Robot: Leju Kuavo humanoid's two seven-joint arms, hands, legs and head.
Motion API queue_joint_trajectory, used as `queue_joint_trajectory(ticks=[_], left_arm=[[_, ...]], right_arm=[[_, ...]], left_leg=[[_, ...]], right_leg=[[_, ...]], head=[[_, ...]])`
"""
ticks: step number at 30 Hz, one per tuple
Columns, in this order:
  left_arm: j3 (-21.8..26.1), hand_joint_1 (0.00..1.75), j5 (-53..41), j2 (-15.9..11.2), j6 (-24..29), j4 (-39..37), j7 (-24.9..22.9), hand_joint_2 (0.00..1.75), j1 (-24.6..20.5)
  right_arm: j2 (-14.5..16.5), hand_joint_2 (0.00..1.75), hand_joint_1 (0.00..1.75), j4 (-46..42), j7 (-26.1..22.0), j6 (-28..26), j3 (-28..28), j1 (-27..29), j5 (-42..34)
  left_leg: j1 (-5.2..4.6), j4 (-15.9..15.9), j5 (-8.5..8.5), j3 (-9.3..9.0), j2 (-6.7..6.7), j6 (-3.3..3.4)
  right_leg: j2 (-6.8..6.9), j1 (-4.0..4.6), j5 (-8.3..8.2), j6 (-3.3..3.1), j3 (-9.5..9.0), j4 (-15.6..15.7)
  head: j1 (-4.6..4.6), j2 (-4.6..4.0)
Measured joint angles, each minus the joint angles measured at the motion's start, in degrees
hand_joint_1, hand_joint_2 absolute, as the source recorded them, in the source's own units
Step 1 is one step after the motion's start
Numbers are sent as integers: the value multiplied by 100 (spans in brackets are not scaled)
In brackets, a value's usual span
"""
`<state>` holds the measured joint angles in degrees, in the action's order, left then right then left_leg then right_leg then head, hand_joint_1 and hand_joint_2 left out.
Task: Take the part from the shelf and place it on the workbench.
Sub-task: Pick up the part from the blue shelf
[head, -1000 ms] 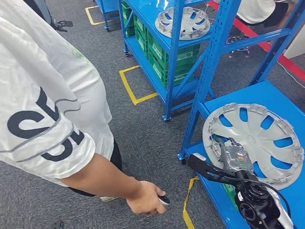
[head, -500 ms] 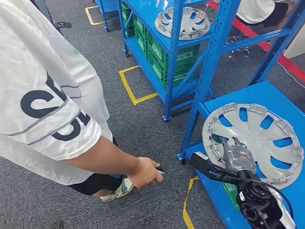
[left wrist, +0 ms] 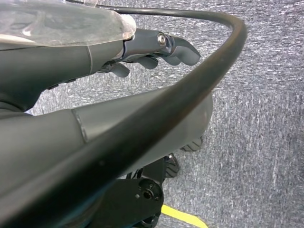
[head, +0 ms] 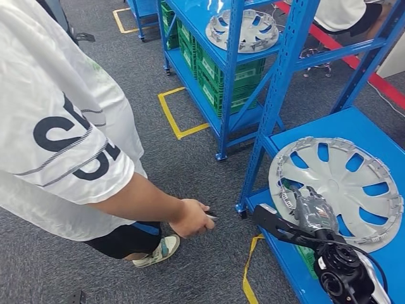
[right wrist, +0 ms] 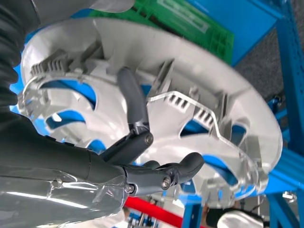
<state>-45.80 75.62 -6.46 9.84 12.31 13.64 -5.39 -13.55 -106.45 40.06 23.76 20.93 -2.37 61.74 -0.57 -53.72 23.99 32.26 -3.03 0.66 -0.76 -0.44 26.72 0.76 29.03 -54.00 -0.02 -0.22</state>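
Note:
The part is a silver hubcap (head: pixel 343 183) lying flat on the blue shelf deck (head: pixel 367 126) at the right. My right hand (head: pixel 312 212) hovers over its near left rim. In the right wrist view the hubcap (right wrist: pixel 201 85) fills the background, and my right hand (right wrist: pixel 150 156) has its fingers (right wrist: pixel 130 97) spread against its ribbed face, gripping nothing. My left hand (left wrist: pixel 150 47) hangs over the grey carpet with its fingers slightly curled and nothing in it.
A person in a white shirt (head: pixel 57 126) bends in from the left, one hand (head: pixel 191 217) low near the floor holding a small dark object. A blue shelf post (head: pixel 272 107) stands beside the hubcap. A second rack holds another hubcap (head: pixel 243 28) and green crates (head: pixel 224 76).
The person's hand has lifted, and their body has straightened a little. My right hand has barely shifted over the hubcap's rim.

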Motion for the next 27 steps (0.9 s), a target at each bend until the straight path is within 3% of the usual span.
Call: queue_joint_trajectory(ticks=[19, 27], left_arm=[[-17, 0, 54, -1, 65, -1, -37, 0, -1], [-17, 0, 15, -1, 53, 0, -33, 0, 0]], right_arm=[[15, 175, 7, 560, -4, -98, 52, -110, -196], [13, 175, 7, 619, 6, -208, 25, -85, 116]], left_leg=[[0, 0, 0, -1, 0, 0], [0, 0, 0, -2, 0, 0]], right_leg=[[0, 0, 0, 0, -3, 0], [0, 0, 0, 0, 1, 0]], head=[[1, 0], [-1, 0]])
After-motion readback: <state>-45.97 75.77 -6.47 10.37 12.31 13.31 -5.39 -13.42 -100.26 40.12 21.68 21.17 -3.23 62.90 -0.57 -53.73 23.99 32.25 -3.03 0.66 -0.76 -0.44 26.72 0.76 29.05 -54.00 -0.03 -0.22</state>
